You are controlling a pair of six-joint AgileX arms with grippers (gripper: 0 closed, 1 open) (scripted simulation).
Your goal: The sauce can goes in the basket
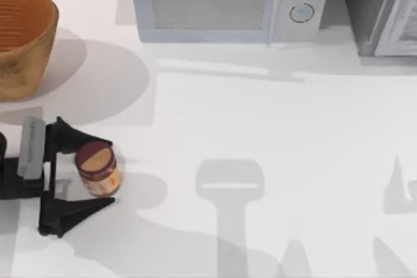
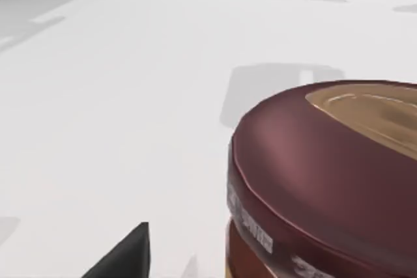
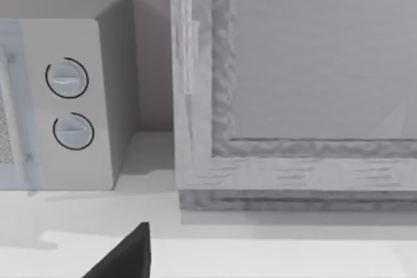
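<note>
Here, left hand (image 1: 98, 172) wide open astride upright sauce can (image 1: 98, 170), maroon-tan lid, orange label.

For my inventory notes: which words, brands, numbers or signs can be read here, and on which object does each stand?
None can be read.
The sauce can: white marks on its label band, too blurred to read.
The microwave: two round dials, no legible markings.

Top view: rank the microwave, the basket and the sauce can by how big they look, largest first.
1. Microwave, widest of the three.
2. Basket, though the picture's edge cuts it off, so its full size is unsure.
3. Sauce can, clearly the smallest, between the left hand's open fingers.
</note>
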